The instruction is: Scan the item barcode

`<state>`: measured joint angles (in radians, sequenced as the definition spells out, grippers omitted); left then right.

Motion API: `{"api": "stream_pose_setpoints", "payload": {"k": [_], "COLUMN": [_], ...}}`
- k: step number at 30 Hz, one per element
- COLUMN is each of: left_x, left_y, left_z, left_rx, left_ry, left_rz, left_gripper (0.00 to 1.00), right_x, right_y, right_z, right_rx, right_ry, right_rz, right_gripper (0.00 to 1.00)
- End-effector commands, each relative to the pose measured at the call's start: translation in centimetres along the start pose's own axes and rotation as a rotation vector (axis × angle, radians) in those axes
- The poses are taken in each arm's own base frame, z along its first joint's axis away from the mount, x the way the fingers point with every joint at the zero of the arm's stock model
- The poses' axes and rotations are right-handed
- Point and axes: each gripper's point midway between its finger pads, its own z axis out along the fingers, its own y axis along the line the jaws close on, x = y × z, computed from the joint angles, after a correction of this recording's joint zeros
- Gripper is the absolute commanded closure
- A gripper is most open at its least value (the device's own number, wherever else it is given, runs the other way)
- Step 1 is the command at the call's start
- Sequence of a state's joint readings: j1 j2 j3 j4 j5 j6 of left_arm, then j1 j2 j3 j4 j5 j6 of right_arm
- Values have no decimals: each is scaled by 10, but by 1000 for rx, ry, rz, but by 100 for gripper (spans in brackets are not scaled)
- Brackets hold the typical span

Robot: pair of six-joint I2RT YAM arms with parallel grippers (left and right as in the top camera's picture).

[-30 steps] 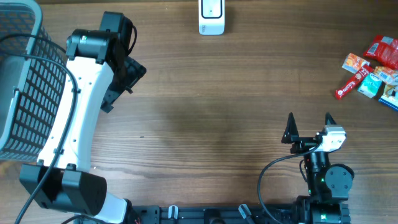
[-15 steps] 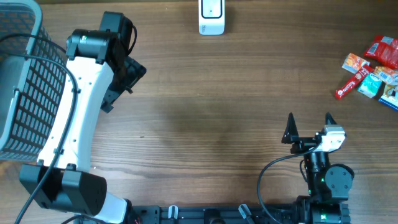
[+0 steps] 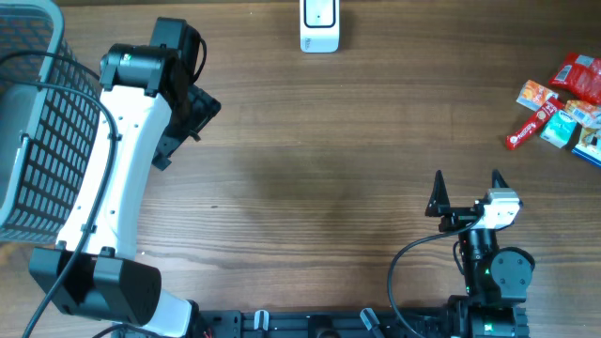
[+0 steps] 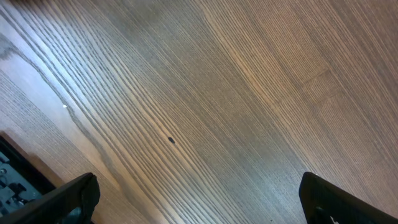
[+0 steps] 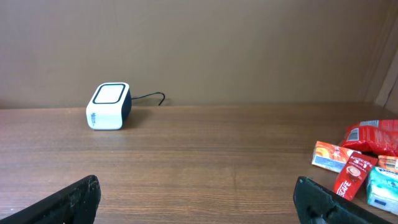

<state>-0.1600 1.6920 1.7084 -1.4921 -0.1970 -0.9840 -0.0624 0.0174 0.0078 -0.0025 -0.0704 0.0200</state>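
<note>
A white barcode scanner (image 3: 319, 25) stands at the table's far edge, its face turned up; the right wrist view has it far left (image 5: 109, 106) with a cable behind. Snack items lie in a heap at the right: a red stick pack (image 3: 531, 127) (image 5: 351, 174), an orange packet (image 3: 537, 94) (image 5: 333, 155), a red bag (image 3: 577, 75) (image 5: 376, 137) and a teal packet (image 3: 563, 127). My right gripper (image 3: 467, 188) (image 5: 199, 202) is open near the front edge, pointing toward the back, holding nothing. Over bare wood at the left, my left gripper (image 3: 188, 130) (image 4: 199, 202) is open and empty.
A grey wire basket (image 3: 28, 122) fills the far left of the table, next to the white left arm (image 3: 113, 178). A brown wall rises behind the scanner in the right wrist view.
</note>
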Motion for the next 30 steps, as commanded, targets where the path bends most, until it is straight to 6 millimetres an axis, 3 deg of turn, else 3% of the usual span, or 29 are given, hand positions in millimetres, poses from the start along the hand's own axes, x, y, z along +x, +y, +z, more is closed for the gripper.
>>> {"api": "stream_pose_setpoints", "payload": {"k": [1, 27, 30], "left_x": [-3, -3, 3], "left_y": [0, 0, 11], "left_z": [-7, -7, -7], "left_rx": [19, 18, -27], "left_ry": [-18, -17, 9], "left_rz": [3, 5, 21], "left_gripper": [0, 0, 0], "right_x": [-3, -3, -3], "right_y": [0, 0, 0], "right_z": [-1, -1, -1], "right_rx": [-1, -1, -1], "right_ry": [-16, -16, -16], "right_rz": [-19, -19, -19], "right_gripper": [0, 0, 0]}}
